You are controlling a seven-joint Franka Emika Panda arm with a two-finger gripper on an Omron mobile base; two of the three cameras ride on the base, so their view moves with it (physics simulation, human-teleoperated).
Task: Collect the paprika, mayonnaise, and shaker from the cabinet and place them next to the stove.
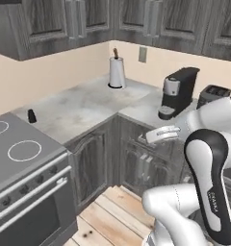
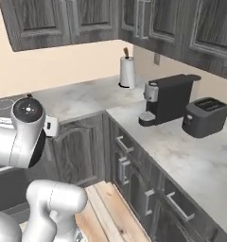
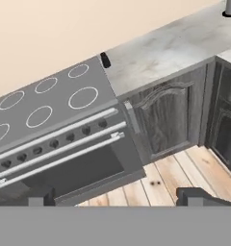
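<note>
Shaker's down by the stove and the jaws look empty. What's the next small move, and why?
Probably turn the base away toward the cabinet for the next item. The shaker already stands on the counter right beside the stove, the gripper hangs open with nothing between its jaws, and neither a red bottle nor a yellow jar is on this counter.

Flat, even, bright rendered light with no glare. No clear shadows lie under the wall cabinets [image 1: 55,29] or beside the paper towel roll [image 1: 117,72]. Textures look coarse and slightly blurred throughout.
</note>
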